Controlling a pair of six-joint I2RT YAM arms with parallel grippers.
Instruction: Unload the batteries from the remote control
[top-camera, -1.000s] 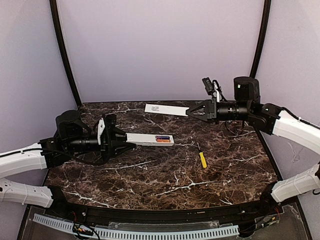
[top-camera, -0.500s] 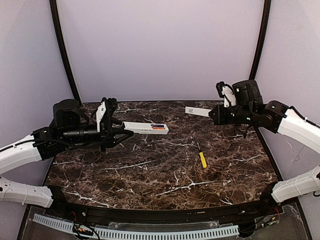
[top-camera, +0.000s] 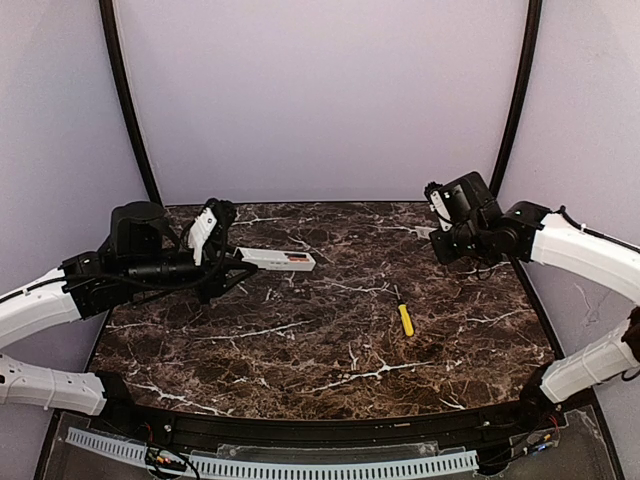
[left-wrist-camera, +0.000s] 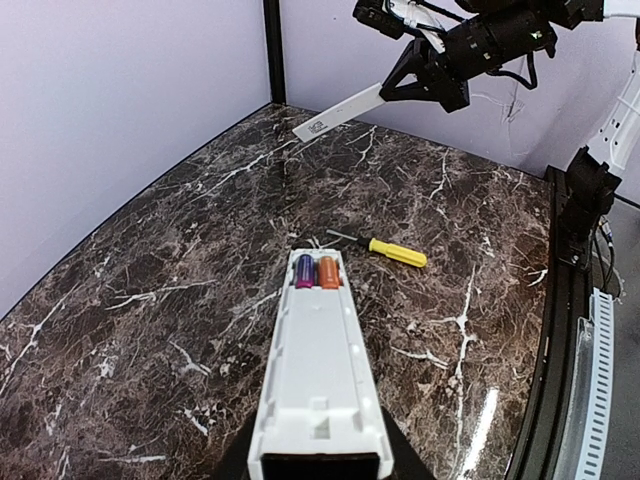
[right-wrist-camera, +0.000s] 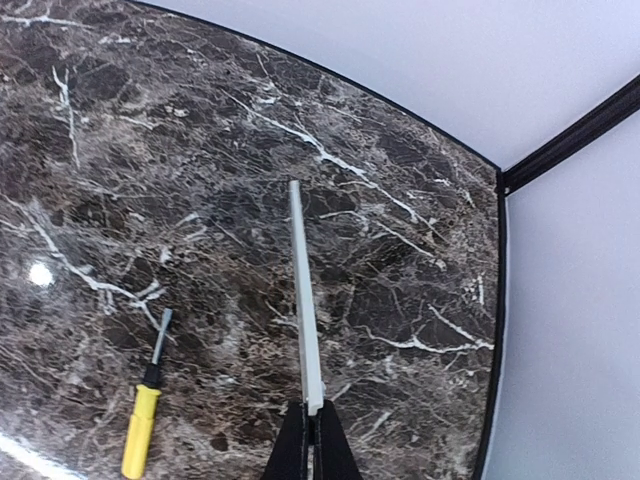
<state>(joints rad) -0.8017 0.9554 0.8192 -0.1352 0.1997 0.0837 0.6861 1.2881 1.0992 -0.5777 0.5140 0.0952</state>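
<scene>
Two batteries (left-wrist-camera: 327, 272), one remote (left-wrist-camera: 318, 385), one cover (right-wrist-camera: 304, 300), one screwdriver (left-wrist-camera: 398, 252)

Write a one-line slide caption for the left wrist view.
Open remote control with two batteries at its far end; beyond, a screwdriver on the table, cover strip held aloft.

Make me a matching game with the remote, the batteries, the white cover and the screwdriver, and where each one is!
Things:
1. remote control
2. batteries
3. battery cover
4. screwdriver

Places:
A. lying on the marble table
B. pinched in the right arm's jaws
C. sitting in the remote's open recess
D. gripped in the left arm's jaws

Pairs: 1-D, 2-C, 3-B, 4-A.
</scene>
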